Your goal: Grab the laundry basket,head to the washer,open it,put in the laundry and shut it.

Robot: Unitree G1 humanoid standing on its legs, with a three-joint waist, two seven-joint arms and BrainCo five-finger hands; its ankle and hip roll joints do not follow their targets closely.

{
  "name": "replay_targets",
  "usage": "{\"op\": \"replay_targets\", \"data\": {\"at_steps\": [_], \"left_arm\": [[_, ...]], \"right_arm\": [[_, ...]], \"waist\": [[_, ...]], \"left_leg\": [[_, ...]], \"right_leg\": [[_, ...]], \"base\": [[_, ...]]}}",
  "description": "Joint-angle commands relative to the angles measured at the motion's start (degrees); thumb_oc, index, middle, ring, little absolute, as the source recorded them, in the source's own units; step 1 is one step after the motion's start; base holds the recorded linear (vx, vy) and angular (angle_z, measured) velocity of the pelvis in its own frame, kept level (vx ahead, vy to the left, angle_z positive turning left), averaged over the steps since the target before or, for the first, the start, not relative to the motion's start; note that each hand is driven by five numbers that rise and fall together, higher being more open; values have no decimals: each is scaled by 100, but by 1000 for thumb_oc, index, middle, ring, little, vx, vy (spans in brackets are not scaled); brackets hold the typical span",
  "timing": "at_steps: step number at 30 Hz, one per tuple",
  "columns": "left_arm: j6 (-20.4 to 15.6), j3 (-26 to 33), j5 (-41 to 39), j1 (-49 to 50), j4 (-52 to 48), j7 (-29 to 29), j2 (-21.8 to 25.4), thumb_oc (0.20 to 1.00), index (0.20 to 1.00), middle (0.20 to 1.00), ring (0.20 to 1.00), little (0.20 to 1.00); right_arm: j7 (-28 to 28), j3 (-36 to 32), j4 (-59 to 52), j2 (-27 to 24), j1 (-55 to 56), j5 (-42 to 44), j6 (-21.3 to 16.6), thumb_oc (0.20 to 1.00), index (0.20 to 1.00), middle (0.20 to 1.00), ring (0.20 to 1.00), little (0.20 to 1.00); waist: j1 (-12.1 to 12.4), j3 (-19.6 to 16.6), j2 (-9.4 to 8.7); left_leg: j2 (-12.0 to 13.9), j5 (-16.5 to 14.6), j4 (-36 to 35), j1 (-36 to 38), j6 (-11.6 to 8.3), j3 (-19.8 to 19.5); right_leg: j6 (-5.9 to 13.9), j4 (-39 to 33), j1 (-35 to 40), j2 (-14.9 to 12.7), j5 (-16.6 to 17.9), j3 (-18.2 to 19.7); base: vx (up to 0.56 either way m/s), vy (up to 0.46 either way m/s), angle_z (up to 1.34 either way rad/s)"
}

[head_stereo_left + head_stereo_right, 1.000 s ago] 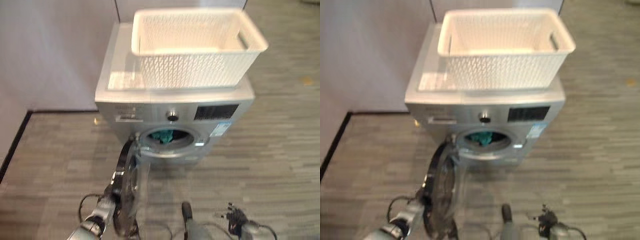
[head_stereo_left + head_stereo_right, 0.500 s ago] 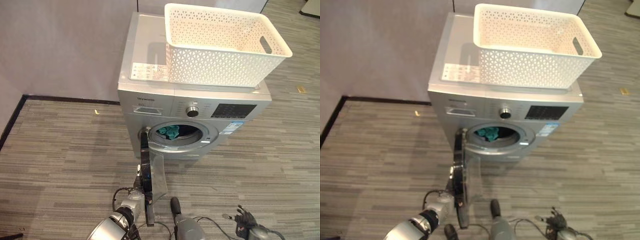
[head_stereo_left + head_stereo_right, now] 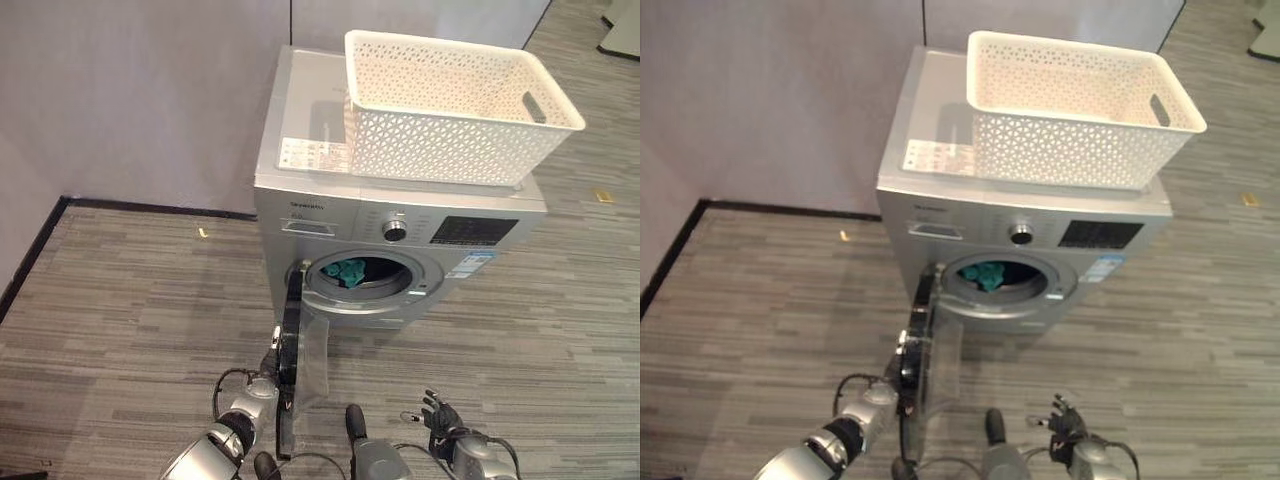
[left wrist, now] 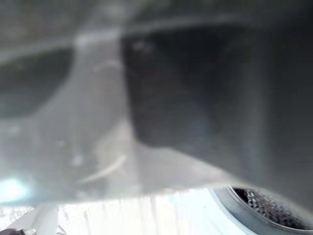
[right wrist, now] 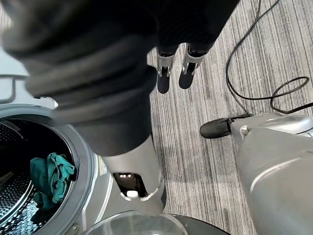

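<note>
The door had been swung slightly further toward the washer by the left hand, whose grasp could not be made out. The laundry lay in the drum, the basket parked on top; the right hand hung loosely spread.

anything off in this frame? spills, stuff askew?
No spill or damage shows. The white basket sits skewed on the washer, its right end near the edge. The washer door hangs wide open with the left robot hand at its outer side, and teal laundry lies in the drum. The right robot hand hangs low, free.
</note>
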Motion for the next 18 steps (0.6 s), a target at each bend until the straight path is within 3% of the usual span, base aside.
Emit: {"op": "replay_targets", "data": {"at_steps": [1,4,5,6,9,12,14,18], "left_arm": [[-573,-350,820,-1425,-963,-638,-1185,1000,1000,1000,1000,1000],[-538,-247,789,-1246,-1004,-671,-1034,1000,1000,1000,1000,1000],[-522,-221,833,-1146,-1074,-696,-937,1000,1000,1000,1000,1000],[-501,-193,877,-987,-1146,-723,-758,1000,1000,1000,1000,1000],[-460,-183,906,-800,-1293,-779,-627,1000,1000,1000,1000,1000],[-442,-185,857,-607,-1410,-829,-538,1000,1000,1000,1000,1000],[-431,-113,846,-389,-1555,-885,-404,1000,1000,1000,1000,1000],[-418,-32,898,-248,-1648,-886,-301,1000,1000,1000,1000,1000]], "right_arm": [[-14,138,94,-414,-128,-155,-16,1000,1000,1000,1000,1000],[-9,18,321,-361,-184,-219,14,1000,1000,1000,1000,1000],[-12,-63,435,-344,-208,-233,19,1000,1000,1000,1000,1000],[-28,-186,591,-314,-254,-202,27,1000,1000,1000,1000,1000],[-56,-331,726,-316,-210,-171,27,1000,1000,1000,1000,1000],[-55,-516,882,-346,-169,-150,34,1000,1000,1000,1000,1000],[-55,-681,999,-324,-108,-117,24,1000,1000,1000,1000,1000],[-84,-813,1050,-279,-32,-110,7,1000,1000,1000,1000,1000]], "waist": [[-106,-111,463],[-57,-118,534],[-29,-90,579],[22,-9,700],[58,57,843],[104,18,980],[265,-138,1050],[424,-355,1019]], "left_leg": [[-217,-1500,798,480,132,-945],[-296,-1618,690,536,293,-764],[-307,-1574,653,539,340,-675],[-274,-1426,560,556,377,-525],[-245,-1207,384,555,424,-418],[-190,-914,106,440,528,-359],[-159,-778,-44,336,578,-338],[-180,-722,-177,253,540,-286]], "right_leg": [[325,-357,-849,406,286,-188],[396,-259,-937,302,175,-338],[411,-143,-978,243,91,-465],[394,156,-1017,94,-56,-871],[294,622,-865,-56,-258,-1198],[197,1602,-693,-85,-410,-906],[157,1945,-304,-107,-569,-692],[212,1365,135,-221,-516,-684]], "base": [[-191,155,-116],[-132,119,-64],[-243,132,-64],[-185,75,-85],[-220,66,-60],[-240,37,-28],[-118,-50,-20],[-24,-126,-36]]}}
